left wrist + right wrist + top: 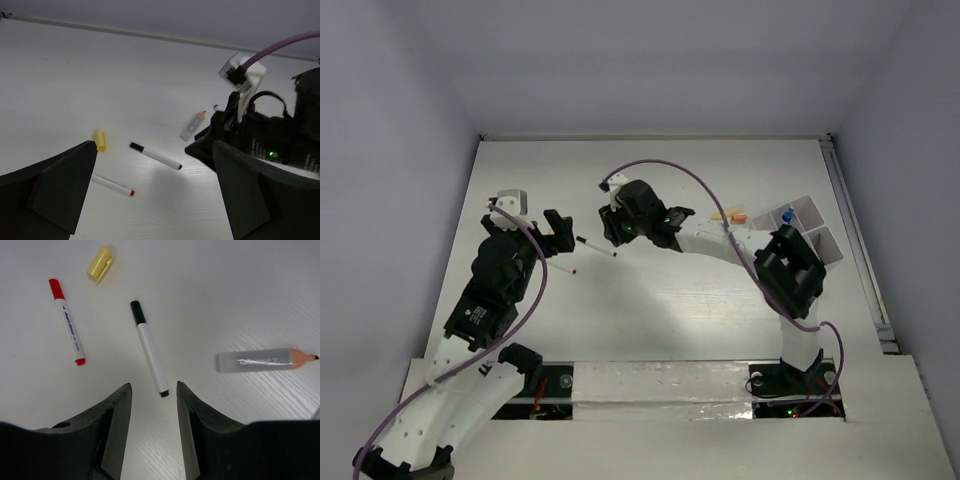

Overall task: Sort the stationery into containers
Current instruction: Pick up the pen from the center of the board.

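Fingers on our right arm (pixel 115 420) stand apart, with the end of the thin white pen with a black cap (pixel 149 352) showing between them, flat on the white tabletop (pixel 225 290). Our left fingers (pixel 60 190) gape wide, empty.

Surface (pixel 240 270): is showing a white matt face with fine wood-like grain.
Right end effector (pixel 153 390): is looking like dull black plastic, faintly textured.
Left end effector (pixel 154 145): is showing the same matt black plastic.
Black-capped pen (pixel 150 352): is reading as smooth white plastic.
Red-capped pen (pixel 67 322): is looking equally smooth plastic.
Yellow cap (pixel 100 263): is appearing as smooth, slightly see-through plastic.
Orange-tipped tube (pixel 255 360): is looking frosted and translucent.
Containers (pixel 812 212): are showing pale translucent plastic.
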